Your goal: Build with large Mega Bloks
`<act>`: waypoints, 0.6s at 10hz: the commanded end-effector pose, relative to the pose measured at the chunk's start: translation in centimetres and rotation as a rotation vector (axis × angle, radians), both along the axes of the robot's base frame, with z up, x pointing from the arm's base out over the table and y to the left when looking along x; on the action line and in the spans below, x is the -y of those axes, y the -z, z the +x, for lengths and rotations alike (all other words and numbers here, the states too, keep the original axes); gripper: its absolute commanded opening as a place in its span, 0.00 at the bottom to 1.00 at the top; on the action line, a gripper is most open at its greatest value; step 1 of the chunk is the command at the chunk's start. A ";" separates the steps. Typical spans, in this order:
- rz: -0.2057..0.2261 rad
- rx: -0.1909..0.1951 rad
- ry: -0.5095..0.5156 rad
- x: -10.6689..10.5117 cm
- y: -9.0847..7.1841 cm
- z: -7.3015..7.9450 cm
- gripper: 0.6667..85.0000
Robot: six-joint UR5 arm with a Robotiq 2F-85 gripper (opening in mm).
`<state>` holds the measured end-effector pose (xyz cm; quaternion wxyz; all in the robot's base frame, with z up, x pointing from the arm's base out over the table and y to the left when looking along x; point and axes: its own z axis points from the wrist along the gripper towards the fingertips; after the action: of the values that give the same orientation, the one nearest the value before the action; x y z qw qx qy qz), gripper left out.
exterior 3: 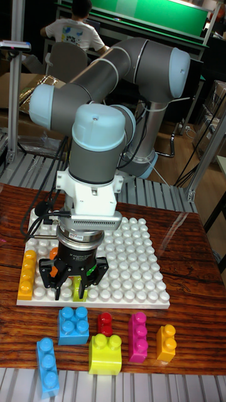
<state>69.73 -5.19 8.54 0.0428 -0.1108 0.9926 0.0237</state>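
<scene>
My gripper (73, 290) points straight down over the front left of the white studded baseplate (135, 264). Its two black fingers stand on either side of a lime green block (79, 287) that rests at the plate's front edge, and they look open. A bit of an orange block (54, 253) shows behind the left finger. A long yellow block (27, 274) is fixed along the plate's left edge. The gripper body hides the studs under it.
Loose blocks lie on the wooden table in front of the plate: a blue square one (73, 325), a small red one (105, 323), a magenta one (137, 336), a yellow one (166, 343), a yellow-green one (105, 353) and a long blue one (48, 366).
</scene>
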 end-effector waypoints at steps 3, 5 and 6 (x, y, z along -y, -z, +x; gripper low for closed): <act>0.031 -0.005 0.014 -1.0 1.0 0.6 0.64; 0.021 0.003 0.022 -1.5 2.4 1.3 0.65; 0.012 0.004 0.027 -1.7 2.8 1.5 0.66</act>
<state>70.50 -4.15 6.89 0.0417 -0.1041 0.9933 0.0295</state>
